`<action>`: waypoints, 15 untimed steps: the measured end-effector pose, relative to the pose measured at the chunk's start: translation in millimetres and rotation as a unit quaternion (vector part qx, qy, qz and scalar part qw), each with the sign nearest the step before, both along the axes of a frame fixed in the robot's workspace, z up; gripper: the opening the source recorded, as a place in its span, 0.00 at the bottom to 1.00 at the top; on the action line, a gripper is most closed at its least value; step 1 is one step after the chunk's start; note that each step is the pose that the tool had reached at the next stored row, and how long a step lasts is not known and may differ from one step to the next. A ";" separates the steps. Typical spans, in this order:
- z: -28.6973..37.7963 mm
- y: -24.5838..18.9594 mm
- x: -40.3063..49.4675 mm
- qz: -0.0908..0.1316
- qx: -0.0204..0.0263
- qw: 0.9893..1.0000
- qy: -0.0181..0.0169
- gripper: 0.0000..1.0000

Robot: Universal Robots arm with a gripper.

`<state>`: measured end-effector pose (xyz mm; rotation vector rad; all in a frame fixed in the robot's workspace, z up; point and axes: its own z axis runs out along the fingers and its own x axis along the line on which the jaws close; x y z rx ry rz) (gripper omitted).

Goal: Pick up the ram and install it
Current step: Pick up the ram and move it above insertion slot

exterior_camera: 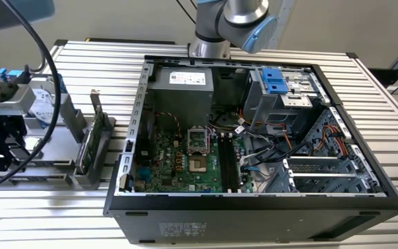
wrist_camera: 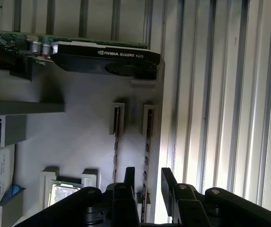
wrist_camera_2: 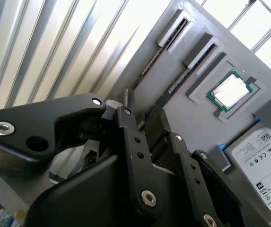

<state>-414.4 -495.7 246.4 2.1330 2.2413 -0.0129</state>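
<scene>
Two ram sticks stand on edge in slots of a grey holder [wrist_camera: 78, 137]. In both wrist views they show as thin dark strips, side by side. One ram stick [wrist_camera: 147, 137] [wrist_camera_2: 182, 80] runs into the gap between my fingers. The other ram stick [wrist_camera: 116, 132] [wrist_camera_2: 161, 45] lies just outside one finger. My gripper [wrist_camera: 148, 179] [wrist_camera_2: 147, 113] is open and hangs low over the holder, a black fingertip on each side of the first stick, with daylight between pads and board. The open computer case [exterior_camera: 254, 202] holds the motherboard's memory slots [exterior_camera: 227, 163].
On the holder also lie a bare processor chip [wrist_camera_2: 230, 90] [wrist_camera: 64, 194], a hard drive [wrist_camera_2: 263, 151] and a green card with a black cooler [wrist_camera: 102, 54] [exterior_camera: 91, 135]. The holder sits on a slatted metal table [wrist_camera: 230, 94] at the exterior view's left, beside the case. A thick black cable [exterior_camera: 47, 57] hangs there.
</scene>
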 end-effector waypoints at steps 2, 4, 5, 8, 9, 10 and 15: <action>-0.8 0.0 0.0 0.000 0.000 1.000 0.000 1.00; -1.7 0.0 0.0 0.000 -0.001 1.000 0.000 1.00; -2.1 0.0 0.0 0.000 -0.001 1.000 0.000 1.00; -3.3 0.0 0.0 0.000 -0.002 1.000 0.000 1.00; -3.7 0.0 0.0 0.000 -0.002 1.000 0.000 1.00; -4.1 0.0 0.0 0.000 -0.002 1.000 0.000 1.00; -6.0 0.0 0.0 0.000 -0.004 1.000 0.000 1.00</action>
